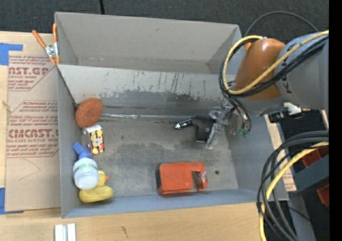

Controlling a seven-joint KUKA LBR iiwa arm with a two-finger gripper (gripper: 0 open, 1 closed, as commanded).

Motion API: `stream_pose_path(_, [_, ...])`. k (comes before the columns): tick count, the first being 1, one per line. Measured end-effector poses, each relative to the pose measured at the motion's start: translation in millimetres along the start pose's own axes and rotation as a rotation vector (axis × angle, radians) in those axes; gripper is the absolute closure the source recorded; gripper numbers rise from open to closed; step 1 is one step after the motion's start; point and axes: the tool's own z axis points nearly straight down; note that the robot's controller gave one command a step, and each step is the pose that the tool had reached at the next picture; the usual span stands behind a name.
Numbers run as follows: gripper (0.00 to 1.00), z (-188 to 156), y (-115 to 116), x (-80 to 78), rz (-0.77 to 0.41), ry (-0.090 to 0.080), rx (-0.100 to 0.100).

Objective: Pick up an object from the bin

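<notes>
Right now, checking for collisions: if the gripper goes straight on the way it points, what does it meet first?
Probably the black object right beside the gripper, though depth is unclear.

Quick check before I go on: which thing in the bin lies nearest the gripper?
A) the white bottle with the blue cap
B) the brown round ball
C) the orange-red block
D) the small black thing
D: the small black thing lies right beside the gripper, while the orange-red block sits apart from it, lower in the view.
</notes>
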Motion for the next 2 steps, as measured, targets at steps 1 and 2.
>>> stream_pose_path(1, [1.0, -12.6, 0.3, -1.3, 0.0, -0.006, -0.001])
stream_pose_path(2, [1.0, -18.0, 0.4, -1.4, 0.0, -0.007, -0.001])
